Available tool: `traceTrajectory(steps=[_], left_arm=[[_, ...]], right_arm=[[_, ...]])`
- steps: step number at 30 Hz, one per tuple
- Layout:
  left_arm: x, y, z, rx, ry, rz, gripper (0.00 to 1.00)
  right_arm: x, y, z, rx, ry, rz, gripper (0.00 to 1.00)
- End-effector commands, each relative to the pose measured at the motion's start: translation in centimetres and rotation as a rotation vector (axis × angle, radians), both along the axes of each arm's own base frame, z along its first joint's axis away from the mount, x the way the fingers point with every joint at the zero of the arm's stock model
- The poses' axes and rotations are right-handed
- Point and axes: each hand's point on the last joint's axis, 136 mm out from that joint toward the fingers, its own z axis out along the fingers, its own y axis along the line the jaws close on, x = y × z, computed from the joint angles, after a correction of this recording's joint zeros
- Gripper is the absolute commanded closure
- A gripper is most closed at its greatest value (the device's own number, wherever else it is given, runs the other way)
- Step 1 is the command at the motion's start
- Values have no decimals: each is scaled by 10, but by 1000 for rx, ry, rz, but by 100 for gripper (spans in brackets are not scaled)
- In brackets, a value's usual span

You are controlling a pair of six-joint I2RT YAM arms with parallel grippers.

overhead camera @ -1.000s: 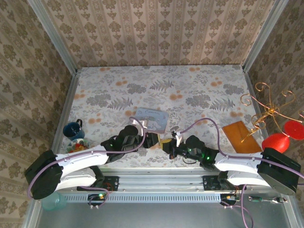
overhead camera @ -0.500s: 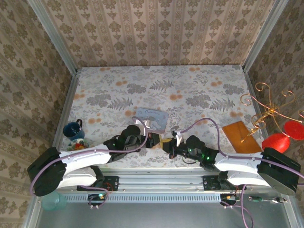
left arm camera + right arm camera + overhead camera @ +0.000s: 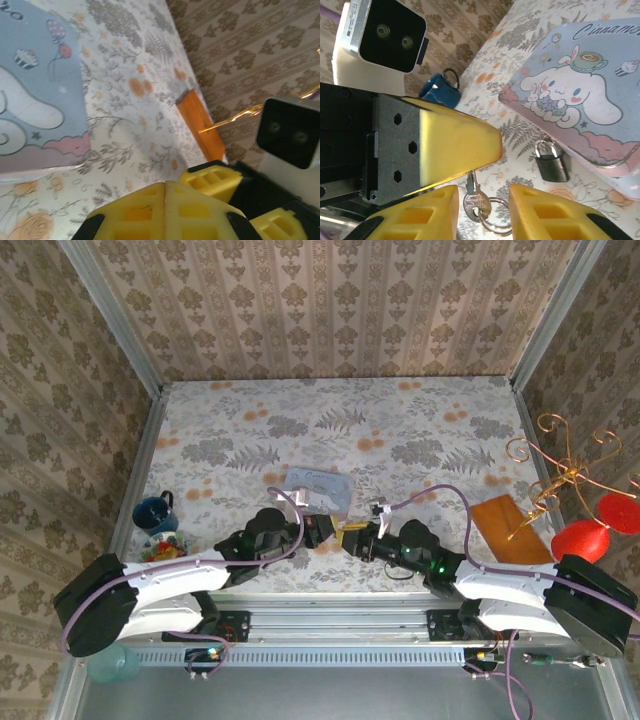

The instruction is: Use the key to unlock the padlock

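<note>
The key point(image 3: 477, 200), small and metal with a split ring through its head, hangs blade-up. Its blade runs in under the shut yellow fingers of my left gripper point(image 3: 491, 146). The key's head and ring hang free between the parted fingers of my right gripper point(image 3: 484, 201), which is open and does not touch it. The padlock point(image 3: 551, 162), small and dark with a silver shackle, lies on the table against the edge of the pale blue tin point(image 3: 580, 95). In the left wrist view my left gripper point(image 3: 165, 189) has its pads pressed together. From above, both grippers meet nose to nose point(image 3: 345, 536).
The blue picture tin point(image 3: 320, 490) lies just beyond the grippers. A dark blue mug point(image 3: 155, 512) stands at the left. An orange-brown board point(image 3: 505, 528), a gold wire stand point(image 3: 560, 480) and red shapes point(image 3: 582, 538) sit at the right. The far table is open floral cloth.
My left gripper closed on the key's blade, then my right gripper's jaws opened off the key. Both wrists shifted slightly toward the tin.
</note>
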Motion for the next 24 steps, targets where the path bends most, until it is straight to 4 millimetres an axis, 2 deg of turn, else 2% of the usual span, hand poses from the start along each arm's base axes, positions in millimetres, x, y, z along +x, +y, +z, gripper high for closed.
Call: traceTrajectory(steps=[1,14,19,24], left_arm=[[6,-1,35,-144,-49,27,100],[1,-4,49,-210,-71,-6,100],[-2,-11,54,-236,-92,-28,100],[-3,-17,59,-269,-94,-42,100]], right_arm=[[-7,5,20,99,6,49,67],[-9,-5,39,176,-8,31,67],[-4,-14,51,233,-3,23,72],[-3,-14,57,248,-4,33,76]])
